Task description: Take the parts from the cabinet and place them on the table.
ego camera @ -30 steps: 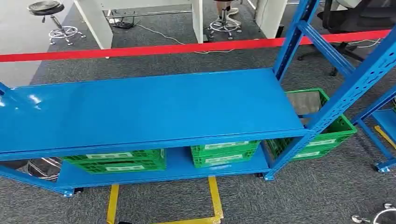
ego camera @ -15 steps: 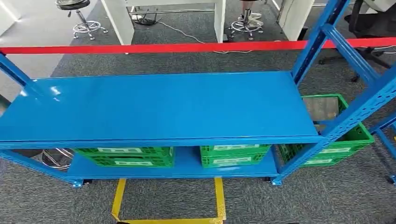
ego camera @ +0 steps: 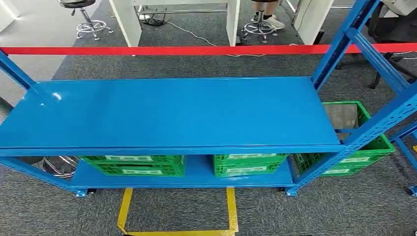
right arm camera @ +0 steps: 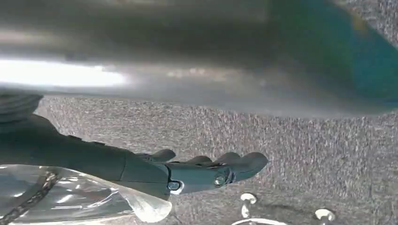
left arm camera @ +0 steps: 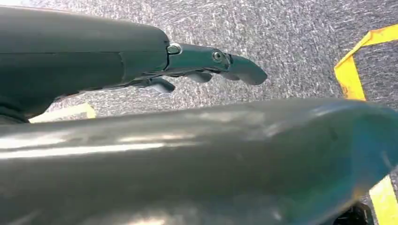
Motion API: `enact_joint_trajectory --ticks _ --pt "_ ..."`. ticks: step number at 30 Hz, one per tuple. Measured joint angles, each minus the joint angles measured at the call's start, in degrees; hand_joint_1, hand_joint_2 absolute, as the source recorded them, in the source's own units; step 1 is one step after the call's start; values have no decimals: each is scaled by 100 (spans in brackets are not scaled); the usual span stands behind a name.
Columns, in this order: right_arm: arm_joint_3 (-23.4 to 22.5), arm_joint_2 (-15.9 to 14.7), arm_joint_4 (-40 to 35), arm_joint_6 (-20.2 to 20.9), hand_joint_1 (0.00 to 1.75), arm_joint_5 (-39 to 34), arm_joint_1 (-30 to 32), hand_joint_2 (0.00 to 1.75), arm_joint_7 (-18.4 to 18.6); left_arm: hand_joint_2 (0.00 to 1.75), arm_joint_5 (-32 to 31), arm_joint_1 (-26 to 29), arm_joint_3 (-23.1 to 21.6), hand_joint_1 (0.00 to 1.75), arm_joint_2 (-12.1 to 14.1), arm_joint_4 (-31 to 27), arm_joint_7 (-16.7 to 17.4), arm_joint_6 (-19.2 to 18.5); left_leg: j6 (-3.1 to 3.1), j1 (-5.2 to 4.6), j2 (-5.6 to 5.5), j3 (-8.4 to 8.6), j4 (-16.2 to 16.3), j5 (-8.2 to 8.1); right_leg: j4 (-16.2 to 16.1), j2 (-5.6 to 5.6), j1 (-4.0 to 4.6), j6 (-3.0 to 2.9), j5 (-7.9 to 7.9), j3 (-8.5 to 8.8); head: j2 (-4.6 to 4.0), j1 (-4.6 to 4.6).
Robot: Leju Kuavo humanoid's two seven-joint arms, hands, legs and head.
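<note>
A blue metal rack [ego camera: 172, 113] stands right in front of me, its wide top shelf bare. On its lower shelf sit two stacks of green crates [ego camera: 133, 164] [ego camera: 248, 163]. My left hand [left arm camera: 202, 65] hangs over the grey carpet with its fingers stretched out and nothing in it. My right hand [right arm camera: 187, 171] also hangs over the carpet, and a clear plastic bag [right arm camera: 70, 197] with a dark chain-like part inside sits against its back, off the floor. The hand's fingers [right arm camera: 244, 161] reach out past the bag.
A third stack of green crates [ego camera: 354, 147] stands on the floor past the rack's right end. A red barrier tape [ego camera: 196, 50] runs behind the rack. Yellow floor tape [ego camera: 228, 206] marks a box at my feet. Stools [ego camera: 86, 19], white table legs [ego camera: 125, 22] and a person's feet [ego camera: 268, 19] lie beyond.
The whole picture has shifted: my camera has turned left, so the rack now sits centred and square in front of me. Nothing on the rack has moved.
</note>
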Motion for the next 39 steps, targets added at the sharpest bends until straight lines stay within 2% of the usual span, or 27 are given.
enact_joint_trajectory --ticks 12,13,15,16,17,18,20,21,22,23,24,25,26,27,28,29,30,31,32,33,34,35,36,37,38,39 --pt "11 0 2 92 0 83 3 0 -120 0 5 -4 70 0 0 -9 13 -46 1 4 0 8 0 0 0 0 5 3 -2 6 0 0" --pt "13 2 2 72 0 92 4 0 -120 0 2 -7 74 0 6 -9 13 -44 46 -22 1 -2 44 -30 -37 -2 -29 46 20 18 0 2" --pt "28 7 9 42 0 112 1 0 -114 0 -2 -6 98 0 7 -11 13 -44 171 -41 -15 23 -58 3 -116 -34 -27 105 45 77 0 -13" --pt "48 7 9 27 0 124 6 0 -107 0 -9 -7 107 0 -2 -11 13 -44 222 55 -30 177 -305 118 -145 -48 -1 106 17 98 0 -2" --pt "55 7 9 18 0 131 5 0 -107 0 -11 -5 109 0 -4 -11 13 -44 224 41 -44 276 -426 157 -74 14 -1 117 -39 88 0 24" --pt "57 7 9 2 0 133 0 0 -98 0 -20 -16 111 0 -6 -11 13 -44 254 52 -57 298 -462 185 226 71 -5 121 -221 -61 0 29" --pt "59 4 11 2 0 140 6 0 -83 0 -33 -16 116 0 -7 -11 13 -44 234 61 -115 281 -455 179 1077 96 -30 173 -588 -514 0 33" --pt "59 2 11 0 0 140 13 0 -81 0 -33 -12 116 0 -7 -11 13 -44 222 64 -153 280 -447 171 1366 96 -50 208 -656 -682 0 22" --pt "59 2 11 0 0 140 21 0 -81 0 -33 -4 118 0 -7 -11 13 -46 199 80 -202 279 -427 159 1402 96 -74 241 -569 -730 0 28" --pt "59 2 11 0 0 140 27 0 -81 0 -33 -1 120 0 -7 -11 13 -46 160 106 -262 279 -396 137 1184 97 -103 275 -363 -640 0 24" --pt "59 0 13 0 0 140 30 0 -81 0 -33 4 125 0 -9 -11 13 -46 102 142 -327 275 -332 99 753 114 -143 325 -79 -432 0 26" --pt "59 0 13 0 0 140 33 0 -81 0 -33 3 129 0 -9 -11 13 -46 33 172 -391 255 -239 47 277 211 -199 386 170 -194 0 28" --pt "59 0 18 2 0 138 34 0 -83 0 -33 -5 133 0 -7 -11 13 -46 -45 201 -439 211 -133 -12 100 474 -223 445 35 -79 0 35" --pt "61 24 44 2 0 138 33 0 -103 0 -33 -21 142 0 7 -22 13 -44 -101 164 -497 128 -5 -73 64 576 -204 363 -1 -91 0 103" --pt "63 15 44 2 0 140 28 0 -118 0 -35 -21 146 0 0 -22 11 -44 -118 162 -527 112 11 -68 149 481 -199 210 -14 -73 0 86" --pt "63 7 44 -2 0 133 29 0 -109 0 -33 -11 151 0 0 -22 9 -44 -133 169 -562 87 1 -53 178 438 -182 167 -23 -76 0 50" --pt "59 4 44 -6 0 118 33 0 -101 0 -35 -9 157 0 4 -22 9 -39 -157 180 -610 85 7 -30 190 393 -170 132 -14 -92 0 57" --pt "59 7 44 -6 0 120 35 0 -101 0 -46 -6 160 0 9 -22 11 -37 -179 197 -599 62 20 -67 185 335 -200 109 -2 -94 0 55" --pt "59 7 44 -9 0 116 29 0 -101 0 -52 0 162 0 2 -22 11 -37 -190 178 -330 20 142 -135 181 309 -182 89 1 -82 0 33" --pt "61 7 44 -11 0 116 30 0 -114 0 -61 -10 162 0 4 -22 11 -35 -205 173 -150 -111 429 -283 181 258 -170 73 -8 -74 0 -4" --pt "61 7 44 -11 0 107 37 0 -125 0 -61 -29 162 0 4 -22 9 -35 -218 173 -67 -348 902 -494 182 194 -150 54 -21 -71 0 -2" --pt "61 7 44 -11 0 98 46 0 -138 0 -65 -34 162 0 4 -22 7 -35 -219 173 -39 -572 1345 -655 182 140 -133 39 -31 -67 0 -9" --pt "59 4 44 -9 0 70 48 0 -147 0 -68 -32 162 0 4 -22 4 -33 -209 173 -33 -760 1691 -739 182 91 -115 17 -46 -62 0 -4" --pt "59 4 44 -2 0 37 43 0 -147 175 -70 -23 162 0 4 -22 4 -20 -186 171 -33 -831 1783 -691 182 67 -96 -2 -59 -48 0 -9" --pt "59 4 44 15 0 -15 36 0 -133 175 -85 -16 164 0 2 -22 4 -5 -144 159 -32 -777 1636 -511 182 52 -74 -13 -76 -25 0 -4" --pt "55 4 44 39 0 -52 28 0 -97 175 -94 -15 166 0 2 -22 4 11 -85 130 -33 -645 1306 -260 181 45 -55 -21 -94 3 0 -9"
